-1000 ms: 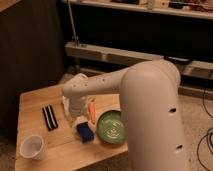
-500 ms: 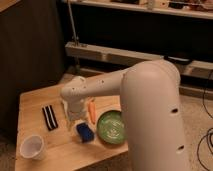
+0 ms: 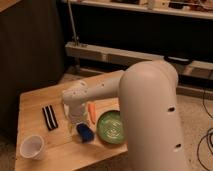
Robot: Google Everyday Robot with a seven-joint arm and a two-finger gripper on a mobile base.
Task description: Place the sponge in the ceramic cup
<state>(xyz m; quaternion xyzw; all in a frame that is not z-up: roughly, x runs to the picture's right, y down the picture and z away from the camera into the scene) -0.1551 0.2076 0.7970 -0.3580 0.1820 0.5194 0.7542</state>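
Dark shelving (image 3: 150,11) fills the back of the room, with a long pale metal ledge (image 3: 115,55) running below it and a speckled floor (image 3: 197,107) to the right, where a cable (image 3: 207,142) loops near the edge of the single camera view.

Closer in stands a low wooden table (image 3: 37,100). A bulky white arm (image 3: 147,105) rises from the lower right and reaches left over the tabletop, its wrist bending downward over the middle of the table. The gripper (image 3: 75,121) hangs below that wrist, low over the wood, at the sponge's upper left. Whether it is apart, together or clamped on anything, I cannot tell; the wrist hides most of it.

The sponge (image 3: 85,133) shows as a dark blue block, just left of the green plate (image 3: 113,128) and near the table's front edge. An orange stick-shaped item (image 3: 92,113) lies above the sponge, beside the plate's upper left rim. A black-and-white striped strip (image 3: 49,117) lies flat to the left of the wrist, apart from it.

The white cup (image 3: 32,147) stands upright at the front left corner of the table, well apart from the sponge, its mouth open upward.
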